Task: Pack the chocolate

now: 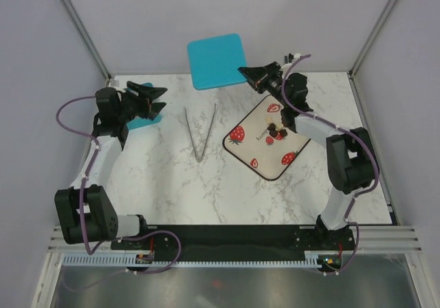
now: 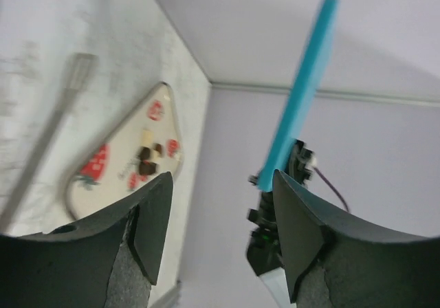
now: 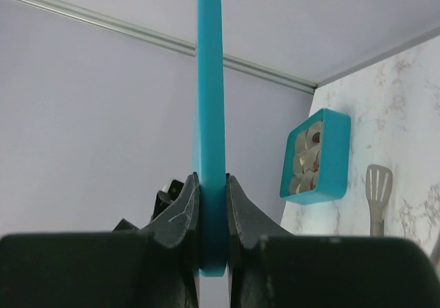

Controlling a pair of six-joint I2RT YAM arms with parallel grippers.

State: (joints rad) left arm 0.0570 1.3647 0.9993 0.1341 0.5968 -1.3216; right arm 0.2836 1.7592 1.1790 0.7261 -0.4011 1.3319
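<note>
**Teal lid clamped at the far edge, chocolate lying on the strawberry mat**

Marble worktop (image 1: pixel 172 184) runs out from the arm bases. Near its middle lie the thin metal tongs (image 1: pixel 199 155), closed end toward the bases and tips spread toward the back.

Just right of the tongs sits a cream mat (image 1: pixel 265 150) printed with red strawberries, turned corner-on. The chocolate (image 1: pixel 276 130) rests on it in a small cluster of dark and mid brown pieces, apart from both arms.

Further back on the left, the left claw (image 2: pixel 220 177) hangs released, its jaws apart with nothing between them. It hovers over a teal box (image 3: pixel 340 157) that stands on the worktop. The right wrist view shows pale round cups inside the box; whether any holds a piece cannot be told.

Farthest back, the right claw (image 3: pixel 210 184) is clenched on the edge of a flat teal lid (image 1: pixel 216 60). The lid is raised off the worktop by the back wall, well apart from the box.
</note>
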